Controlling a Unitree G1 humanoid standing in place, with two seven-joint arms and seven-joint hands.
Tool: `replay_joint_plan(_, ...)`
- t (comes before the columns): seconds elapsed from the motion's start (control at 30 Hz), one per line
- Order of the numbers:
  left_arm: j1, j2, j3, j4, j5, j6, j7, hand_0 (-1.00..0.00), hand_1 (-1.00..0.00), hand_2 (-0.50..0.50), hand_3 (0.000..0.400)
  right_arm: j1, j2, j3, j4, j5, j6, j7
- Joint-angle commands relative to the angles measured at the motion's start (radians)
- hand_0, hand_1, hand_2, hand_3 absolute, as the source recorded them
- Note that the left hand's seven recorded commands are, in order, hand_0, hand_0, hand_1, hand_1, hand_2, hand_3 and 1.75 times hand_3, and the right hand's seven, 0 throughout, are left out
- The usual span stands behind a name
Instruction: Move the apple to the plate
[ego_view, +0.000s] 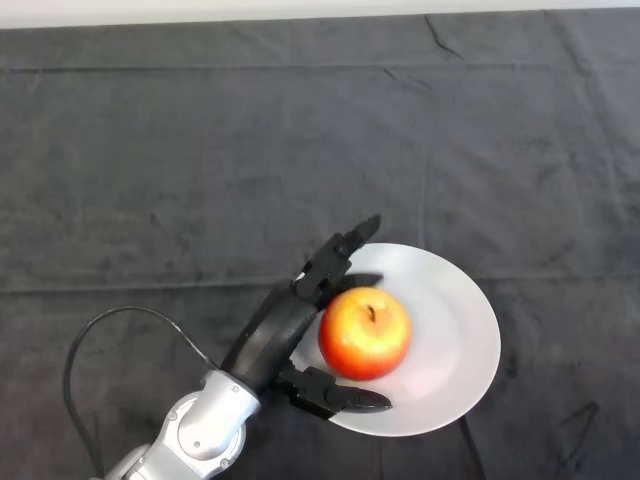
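The arm (195, 425) entered from the lower left, nearest the camera, and reached up to the plate (460, 340). The hand (275, 335) sat at the plate's left edge, beside the apple (365, 332). Its fingers (340, 255) stretched out fairly straight past the apple's upper left side, and the thumb (340, 397) lay below the apple over the plate's near rim. They bracketed the fruit loosely, spread wide, rather than curling round it; whether any part touched the skin could not be told, but nothing was clamped.

The apple stood upright on the plate, stem dimple upward, slightly left of the plate's middle. The plate rested on the dark cloth of the surface. Judged from that, the move looked essentially complete, with only the hand left to draw clear.

The apple would likely handle as a firm, moderately heavy, round thing with smooth, somewhat slippery skin. It could roll if nudged. A sound hold would be across its widest girth, fingers on one flank and thumb opposite, with moderate pressure to avoid bruising.
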Motion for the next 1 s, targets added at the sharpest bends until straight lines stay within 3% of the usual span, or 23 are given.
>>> replay_joint_plan(0.03,-0.030,0.033,-0.039,0.046,0.009,-0.004,0.009,0.00,0.00,0.00,0.000,-0.006,-0.014,-0.0144,-0.019,0.0218,-0.003,-0.0054)
replay_joint_plan(0.3,-0.030,0.041,-0.034,0.034,0.011,0.002,0.013,0.00,0.00,0.00,0.000,-0.006,-0.014,-0.0143,-0.018,0.0218,-0.003,-0.0052)
replay_joint_plan(0.5,-0.028,0.082,0.005,-0.012,-0.012,0.003,-0.010,0.00,0.00,0.00,0.000,-0.006,-0.014,-0.0142,-0.018,0.0217,-0.003,-0.0051)
replay_joint_plan(0.77,0.002,0.153,0.109,-0.049,-0.052,-0.054,-0.027,0.00,0.00,0.00,0.000,-0.006,-0.014,-0.0141,-0.019,0.0217,-0.003,-0.0051)
replay_joint_plan(1.0,0.023,0.181,0.199,-0.019,-0.079,-0.113,-0.024,0.00,0.00,0.00,0.000,-0.006,-0.014,-0.0140,-0.019,0.0217,-0.003,-0.0052)
